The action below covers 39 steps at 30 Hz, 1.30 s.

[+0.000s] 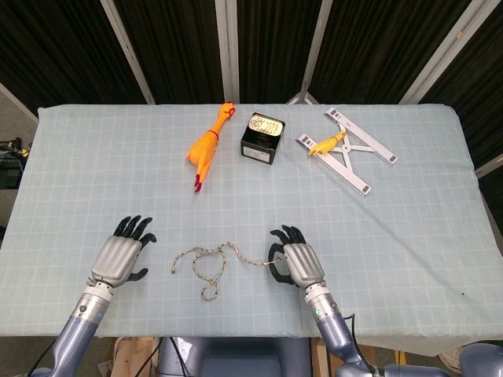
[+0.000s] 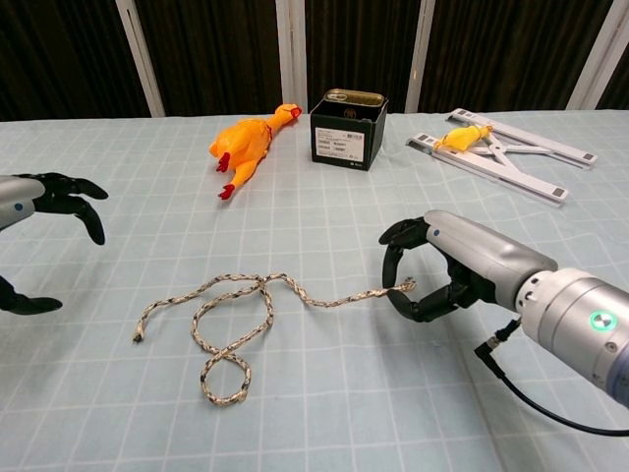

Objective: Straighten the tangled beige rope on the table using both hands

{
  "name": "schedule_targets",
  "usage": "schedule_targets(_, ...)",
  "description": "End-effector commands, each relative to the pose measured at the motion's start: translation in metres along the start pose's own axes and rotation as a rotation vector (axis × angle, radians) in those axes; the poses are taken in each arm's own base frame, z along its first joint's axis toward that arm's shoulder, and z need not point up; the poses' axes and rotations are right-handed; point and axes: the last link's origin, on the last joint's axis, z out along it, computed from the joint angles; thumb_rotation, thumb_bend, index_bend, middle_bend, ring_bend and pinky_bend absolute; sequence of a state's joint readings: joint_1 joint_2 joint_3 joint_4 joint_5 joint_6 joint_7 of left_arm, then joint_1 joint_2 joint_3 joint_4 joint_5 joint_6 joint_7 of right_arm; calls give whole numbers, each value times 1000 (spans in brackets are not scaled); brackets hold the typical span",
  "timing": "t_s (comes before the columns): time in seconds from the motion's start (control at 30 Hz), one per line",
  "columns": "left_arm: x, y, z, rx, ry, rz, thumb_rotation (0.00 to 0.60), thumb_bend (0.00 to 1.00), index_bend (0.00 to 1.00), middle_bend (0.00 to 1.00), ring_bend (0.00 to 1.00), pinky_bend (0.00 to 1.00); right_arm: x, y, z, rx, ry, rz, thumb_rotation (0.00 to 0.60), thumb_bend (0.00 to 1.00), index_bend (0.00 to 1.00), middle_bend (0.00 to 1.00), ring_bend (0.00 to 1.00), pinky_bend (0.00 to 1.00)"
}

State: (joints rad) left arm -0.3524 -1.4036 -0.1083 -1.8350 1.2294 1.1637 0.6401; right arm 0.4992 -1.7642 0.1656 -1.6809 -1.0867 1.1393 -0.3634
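The tangled beige braided rope (image 2: 236,320) lies on the near middle of the counter (image 1: 409,204), which is covered with a pale grid-patterned cloth; one end runs right to the right hand (image 2: 432,275), while the rest folds into a loop and a crossed figure-eight, its free end lying at the far left. The right hand pinches that right end between thumb and fingertips, the other fingers held clear of it. The left hand (image 1: 122,255) hovers with fingers spread and nothing in it, left of the rope's free end and apart from it. The rope looks light, limp and slightly rough, so it should drag easily across the cloth and is unlikely to slip from a pinch; the crossing may snag rather than slide out. The sensible hold for the left hand is probably the free frayed tip, so both ends can be drawn apart. A black box (image 2: 348,128) at the back carries a white label, but its print is too small to read.
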Motion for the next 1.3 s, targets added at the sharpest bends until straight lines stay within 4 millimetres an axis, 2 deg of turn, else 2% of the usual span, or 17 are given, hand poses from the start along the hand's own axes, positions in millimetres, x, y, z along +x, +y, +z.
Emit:
schedule_targets(0.03,-6,13,6,21,-20,-69,600,264,294,57,0,0,-1,0,0,-1,-2,0,600,494,608,195,0,0)
schedule_targets(0.43,-23,51,25,29,13,-112,600,264,248,56,0,0,-1,3,-1,-8,-5,-1,600,493,610,196,0,0)
schedule_targets(0.6,-30,59,32,50,14,-102,600,264,169,22,0,0,1,3,-2,-7,-3,-2,600,494,613,196,0,0)
schedule_targets(0.8,-38,68,39,66,-7,-109,600,266,144,5,0,0,0,4,-2,-8,-9,-3,600,494,614,196,0,0)
schedule_targets(1.03,-42,70,46,90,-7,-104,600,277,142,4,0,0,0,6,-3,-11,-12,-9,600,494,613,196,0,0)
schedule_targets(1.3,-40,61,54,119,13,-89,600,310,142,4,0,0,-1,5,-3,-5,-15,-18,600,494,613,196,0,0)
